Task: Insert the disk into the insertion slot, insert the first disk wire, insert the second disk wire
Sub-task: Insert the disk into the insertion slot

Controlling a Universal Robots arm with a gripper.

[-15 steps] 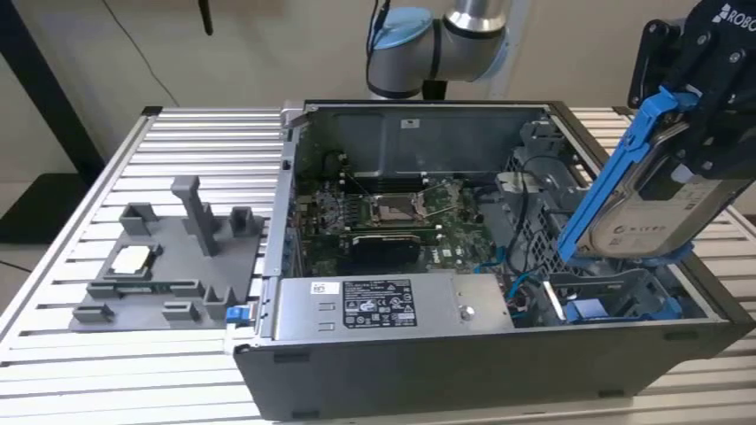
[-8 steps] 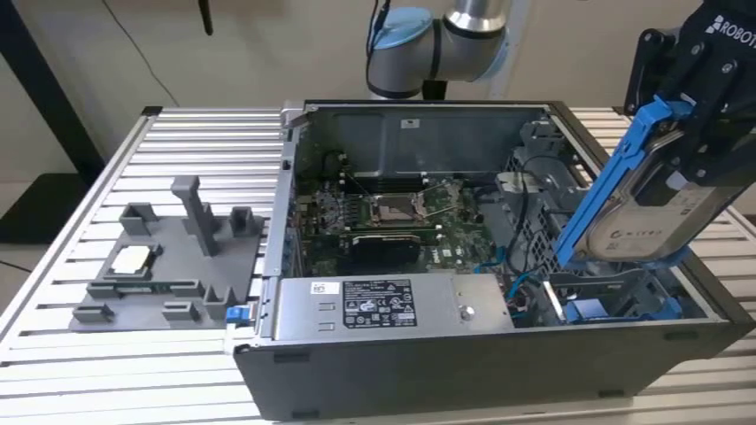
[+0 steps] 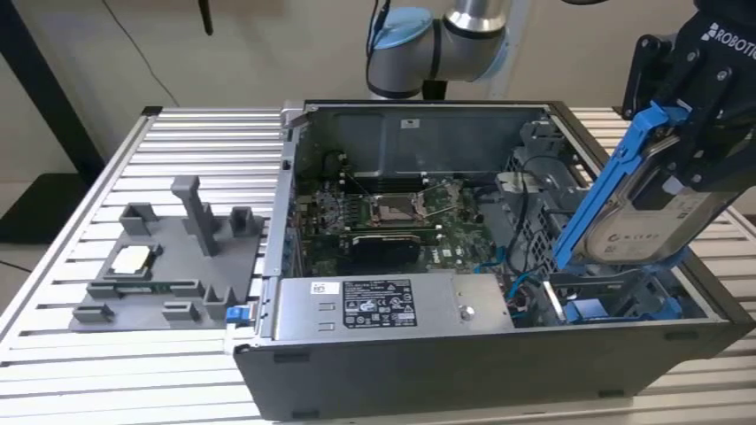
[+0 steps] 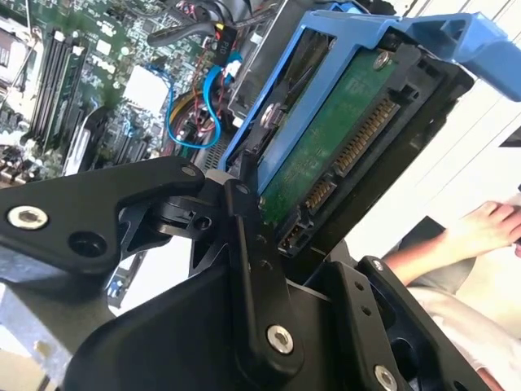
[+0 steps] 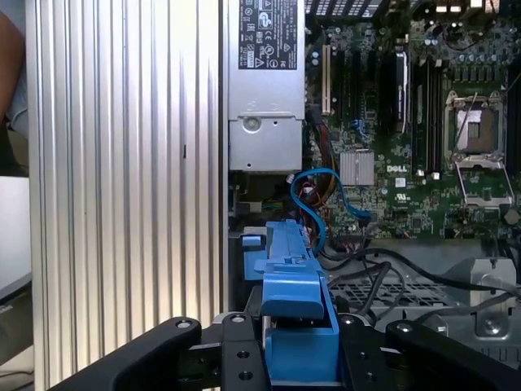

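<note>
My gripper point(image 3: 682, 173) is shut on the disk point(image 3: 647, 228), a silver drive with a white label in a bright blue carrier point(image 3: 600, 199). The disk hangs steeply tilted above the open computer case's front corner, on the exterior view's right. Just under its lower end lies the insertion slot point(image 3: 614, 305), a grey bay with blue tabs. In the second wrist view the disk's green circuit board point(image 4: 342, 134) and connector face the camera between the black fingers point(image 4: 244, 236). In the first wrist view the carrier's blue edge point(image 5: 291, 297) rises from the gripper point(image 5: 297, 350). A blue wire point(image 5: 319, 199) loops inside the case beside the slot.
The case holds a grey power supply point(image 3: 390, 305) at the front and a motherboard point(image 3: 402, 212) behind it. A grey fixture plate point(image 3: 165, 266) with small parts lies on the slatted table point(image 3: 71, 354) at the exterior view's left. A person's hand point(image 4: 480, 232) rests beyond the case.
</note>
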